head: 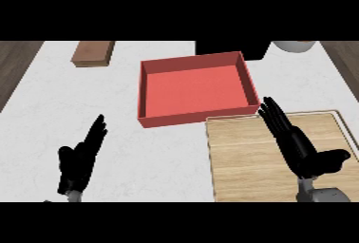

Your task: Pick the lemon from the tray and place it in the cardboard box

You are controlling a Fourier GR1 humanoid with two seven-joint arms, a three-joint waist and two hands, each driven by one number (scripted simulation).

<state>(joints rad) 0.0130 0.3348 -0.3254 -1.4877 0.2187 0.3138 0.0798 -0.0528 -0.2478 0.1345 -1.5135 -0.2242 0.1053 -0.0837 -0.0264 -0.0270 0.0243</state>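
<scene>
red box [194, 89] — open, upright | wooden tray [242, 163] — touching its near-right corner

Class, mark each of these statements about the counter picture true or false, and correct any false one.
1. The red box has nothing inside it. True.
2. The right hand is curled round a lemon. False: its fingers are straight and hold nothing; no lemon shows.
3. The wooden tray touches the red box's near right corner. True.
4. The left hand rests inside the red box. False: it is over the white counter, left of the box.
5. A brown block lies on the tray. False: it lies at the counter's far left.
</scene>
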